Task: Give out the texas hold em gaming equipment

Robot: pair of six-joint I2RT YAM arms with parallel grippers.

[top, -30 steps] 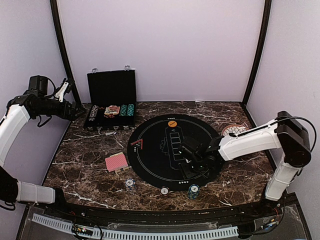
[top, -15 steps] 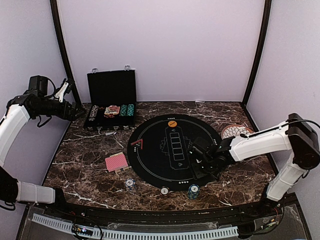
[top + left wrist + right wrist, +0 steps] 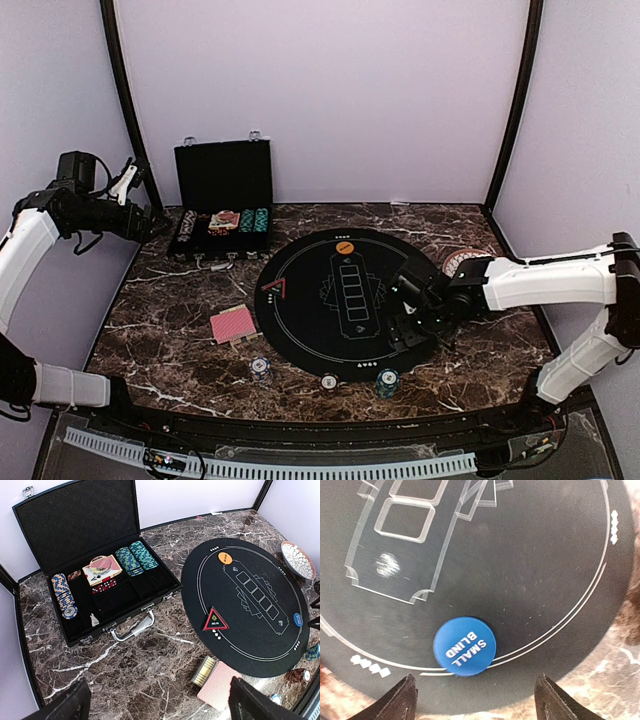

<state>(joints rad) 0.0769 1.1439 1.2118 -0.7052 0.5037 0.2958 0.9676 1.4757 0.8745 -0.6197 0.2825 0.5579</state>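
Observation:
A blue "SMALL BLIND" disc lies on the black round mat at its right rim line; it also shows in the left wrist view. My right gripper is open just above it, fingers either side, not touching; it shows in the top view. An orange disc lies at the mat's far edge. Red-backed cards lie left of the mat. Three small chip stacks stand near the front edge. My left gripper is open and empty, high at far left.
The open black case holds chip rows and cards at the back left. A red triangle marker lies on the mat's left side. The white patterned plate stands right of the mat, behind my right arm.
My right gripper has moved rightwards across the mat to its right rim. The left arm has not moved.

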